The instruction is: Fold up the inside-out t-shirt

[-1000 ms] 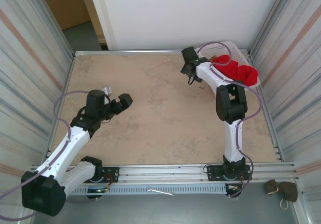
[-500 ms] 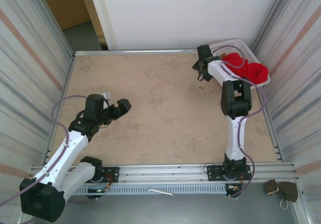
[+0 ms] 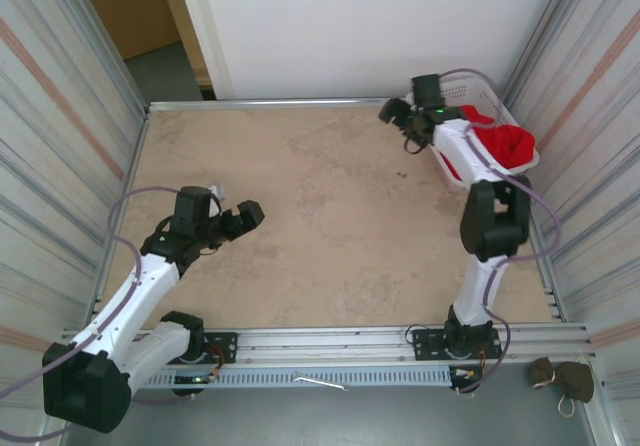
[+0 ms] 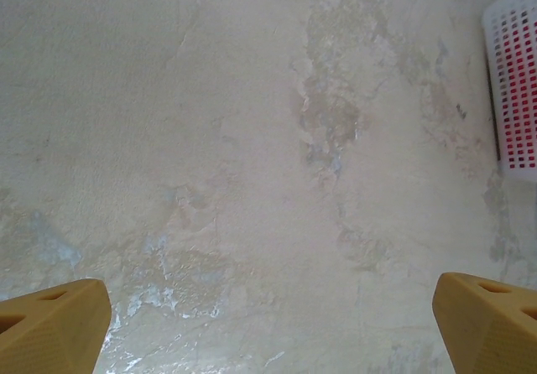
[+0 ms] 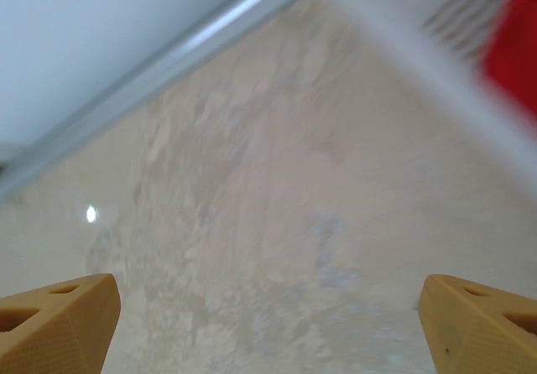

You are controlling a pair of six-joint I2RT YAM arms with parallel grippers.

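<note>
The inside-out t-shirt [image 3: 502,146] lies bunched in a white basket [image 3: 462,92] at the far right corner of the table [image 3: 320,206], so nothing is yet laid out and folding has not begun. The right gripper [image 3: 400,126] hangs just beside the basket's left wall, outside it, fingers spread wide and empty, with bare tabletop between them in its wrist view. The left gripper [image 3: 243,216] hovers over the table's left half, well apart from the basket, likewise spread and empty. Recommendation: carry the right gripper over the rim, descend onto the highest fold, pinch it firmly and lift straight up. Risk: cloth snagging the lattice wall and dragging the basket along.
</note>
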